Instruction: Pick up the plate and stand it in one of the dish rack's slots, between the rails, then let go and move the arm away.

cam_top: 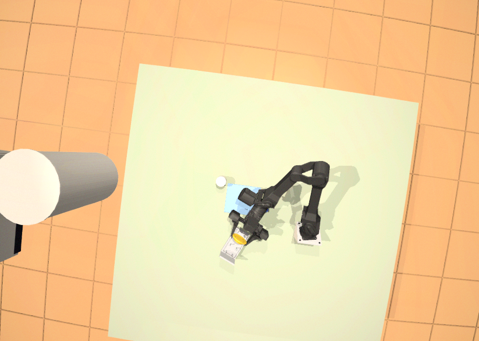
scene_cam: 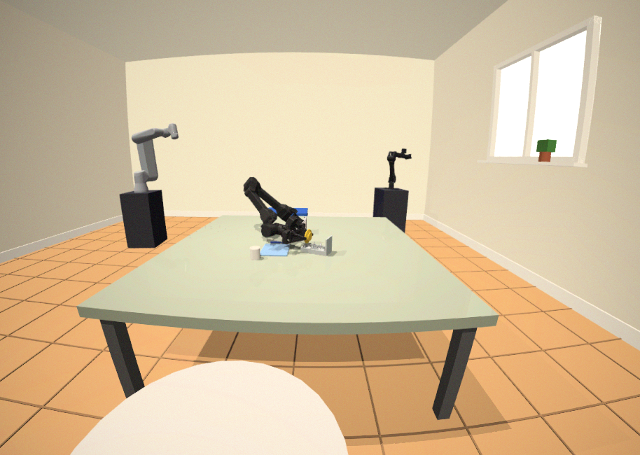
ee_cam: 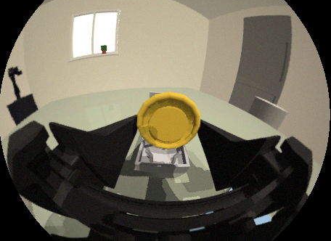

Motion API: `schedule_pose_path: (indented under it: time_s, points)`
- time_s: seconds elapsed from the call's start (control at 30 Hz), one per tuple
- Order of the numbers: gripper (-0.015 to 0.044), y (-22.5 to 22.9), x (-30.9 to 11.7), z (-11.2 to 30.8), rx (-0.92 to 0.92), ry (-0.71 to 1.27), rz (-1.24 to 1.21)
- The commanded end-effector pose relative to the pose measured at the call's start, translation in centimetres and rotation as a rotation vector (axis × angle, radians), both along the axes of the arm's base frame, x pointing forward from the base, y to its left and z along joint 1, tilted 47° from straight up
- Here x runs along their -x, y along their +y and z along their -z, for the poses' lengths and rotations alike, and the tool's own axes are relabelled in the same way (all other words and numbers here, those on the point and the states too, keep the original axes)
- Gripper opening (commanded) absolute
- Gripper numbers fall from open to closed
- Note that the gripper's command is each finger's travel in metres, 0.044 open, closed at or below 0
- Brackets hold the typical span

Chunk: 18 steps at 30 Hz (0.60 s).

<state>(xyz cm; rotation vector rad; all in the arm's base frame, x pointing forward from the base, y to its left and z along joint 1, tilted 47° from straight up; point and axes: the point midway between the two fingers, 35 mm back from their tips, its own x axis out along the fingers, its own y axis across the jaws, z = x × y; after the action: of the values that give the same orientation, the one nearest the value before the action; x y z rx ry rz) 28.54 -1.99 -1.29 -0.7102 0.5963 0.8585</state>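
Note:
The yellow plate [cam_top: 239,238] [scene_cam: 308,236] [ee_cam: 168,132] is held nearly upright, its round face toward the wrist camera. My gripper [cam_top: 239,238] [ee_cam: 168,120] is shut on the plate, one finger at each side of its rim. The light grey dish rack [cam_top: 227,257] [scene_cam: 328,245] [ee_cam: 161,168] stands on the table with its tall end panel at the end away from the arm. The plate is over the rack's end nearer the arm, above the low wall and rails. The plate hides part of the rack in the wrist view. Whether its lower edge touches the rails cannot be told.
A light blue mat [cam_top: 231,198] [scene_cam: 274,250] lies beside the rack, partly under the arm. A white cup [cam_top: 220,181] [scene_cam: 254,253] stands by the mat's corner. The arm's white base plate [cam_top: 319,240] is to the right in the top view.

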Motion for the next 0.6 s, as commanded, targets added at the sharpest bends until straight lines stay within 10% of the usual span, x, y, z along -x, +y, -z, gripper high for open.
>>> schedule_pose_path:
  time_s: [0.0, 0.57]
  points:
    - [0.0, 0.4, -0.1, 0.5, -0.002, 0.006, -0.001]
    - [0.0, -0.6, 0.1, 1.8, 0.004, 0.009, 0.005]
